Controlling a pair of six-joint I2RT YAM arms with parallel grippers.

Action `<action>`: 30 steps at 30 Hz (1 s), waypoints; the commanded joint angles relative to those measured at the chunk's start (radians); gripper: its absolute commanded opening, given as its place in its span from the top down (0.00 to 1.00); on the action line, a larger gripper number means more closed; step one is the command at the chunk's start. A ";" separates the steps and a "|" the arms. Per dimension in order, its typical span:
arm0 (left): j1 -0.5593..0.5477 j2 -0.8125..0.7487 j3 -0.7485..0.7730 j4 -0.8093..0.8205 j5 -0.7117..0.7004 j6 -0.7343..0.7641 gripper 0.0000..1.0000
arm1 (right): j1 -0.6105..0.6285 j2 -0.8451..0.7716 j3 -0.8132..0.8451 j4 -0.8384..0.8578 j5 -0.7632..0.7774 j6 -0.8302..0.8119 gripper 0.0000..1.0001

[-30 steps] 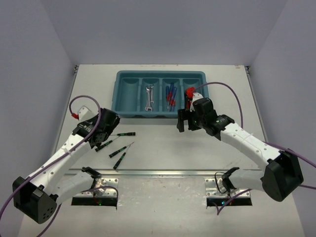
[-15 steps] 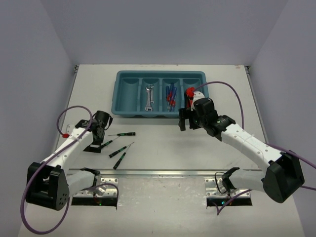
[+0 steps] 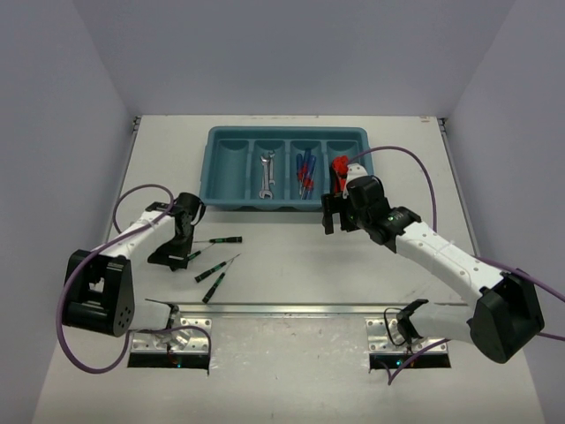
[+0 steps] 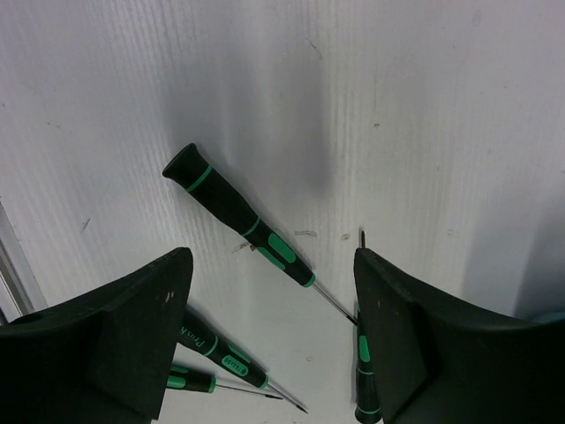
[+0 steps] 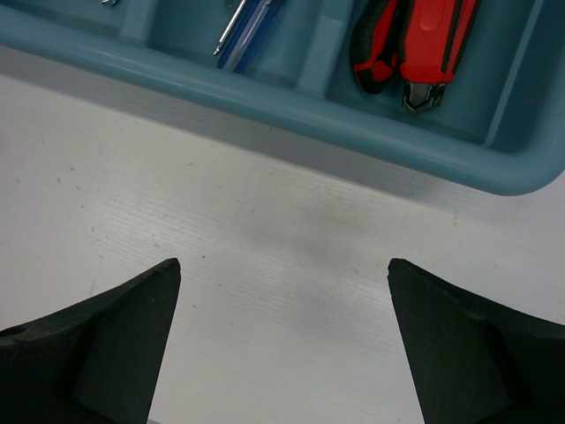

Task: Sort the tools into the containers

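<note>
Step in hand: picking one precision screwdriver [image 4: 247, 221] off the table [image 4: 424, 106], judged from where the left arm stood.
Left fingers [image 4: 115, 327]: apart, holding nothing. The screwdriver lay slantwise across the gap between them and touched neither.
Crowding: a second screwdriver [image 4: 221, 353] and a third screwdriver [image 4: 190, 382] lay partly under one finger. A fourth screwdriver [image 4: 363, 353] ran close along the inner face of the other.
Right fingers [image 5: 97, 344]: spread wide and empty over bare table, with the tray [image 5: 265, 97] wall just beyond their tips.
Tray contents: utility knives and blue-handled screwdrivers [image 5: 247, 26] beyond the right fingers, a wrench [image 3: 267, 174] one compartment further over.
Technique, a judgement: turn the wrist so the fingers close squarely across the black handle, not the thin shaft. Shift clear of the fourth screwdriver before lowering.
Risk: a slanted pinch could roll the handle or trap a neighbour.
Likely destination: the one compartment showing no tools.
</note>
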State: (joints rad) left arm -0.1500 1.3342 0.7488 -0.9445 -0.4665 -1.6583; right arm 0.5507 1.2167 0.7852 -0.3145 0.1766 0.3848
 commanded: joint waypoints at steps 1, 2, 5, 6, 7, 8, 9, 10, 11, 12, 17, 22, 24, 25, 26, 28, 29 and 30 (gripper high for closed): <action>0.039 -0.010 -0.045 0.078 0.035 -0.002 0.35 | -0.007 -0.019 -0.006 0.039 0.025 -0.018 0.01; 0.043 -0.004 -0.053 0.087 0.041 0.001 0.35 | -0.008 -0.018 -0.006 0.040 0.024 -0.018 0.01; 0.054 0.034 -0.061 0.116 0.068 0.015 0.39 | -0.007 -0.008 -0.003 0.040 0.022 -0.018 0.01; 0.056 0.044 -0.061 0.121 0.071 0.017 0.39 | -0.006 -0.004 -0.002 0.040 0.021 -0.018 0.01; 0.058 0.050 -0.062 0.126 0.076 0.019 0.39 | -0.006 -0.002 -0.001 0.039 0.020 -0.018 0.01; 0.059 0.056 -0.063 0.130 0.080 0.022 0.40 | -0.006 0.000 -0.001 0.038 0.018 -0.018 0.01; 0.059 0.061 -0.065 0.133 0.081 0.023 0.40 | -0.006 0.001 -0.001 0.038 0.018 -0.018 0.01; 0.059 0.065 -0.066 0.138 0.082 0.025 0.40 | -0.006 0.002 -0.001 0.039 0.018 -0.018 0.01; 0.059 0.068 -0.066 0.145 0.083 0.025 0.41 | -0.008 0.004 0.000 0.040 0.020 -0.017 0.01; 0.059 0.069 -0.070 0.147 0.086 0.023 0.41 | -0.008 0.003 0.000 0.040 0.018 -0.018 0.01; 0.061 0.093 -0.085 0.155 0.086 0.014 0.47 | -0.008 0.001 -0.001 0.038 0.020 -0.017 0.01; 0.061 0.120 -0.089 0.158 0.088 0.007 0.54 | -0.007 0.002 0.000 0.038 0.020 -0.018 0.01; 0.061 0.126 -0.089 0.161 0.094 0.008 0.57 | -0.007 0.001 -0.001 0.038 0.020 -0.017 0.01; 0.061 0.129 -0.089 0.163 0.095 0.008 0.58 | -0.008 0.001 -0.001 0.038 0.020 -0.016 0.01; 0.061 0.131 -0.089 0.163 0.094 0.008 0.59 | -0.008 0.001 -0.001 0.038 0.020 -0.016 0.01; 0.061 0.132 -0.089 0.164 0.090 0.008 0.61 | -0.008 0.001 -0.001 0.040 0.020 -0.016 0.01; 0.063 0.131 -0.089 0.165 0.089 0.008 0.62 | -0.008 0.001 -0.001 0.039 0.019 -0.015 0.01; 0.063 0.132 -0.089 0.165 0.087 0.008 0.62 | -0.008 0.001 -0.001 0.040 0.018 -0.015 0.01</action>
State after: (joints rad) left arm -0.1024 1.4357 0.6750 -0.8143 -0.3813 -1.6314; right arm 0.5453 1.2194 0.7826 -0.3145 0.1802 0.3817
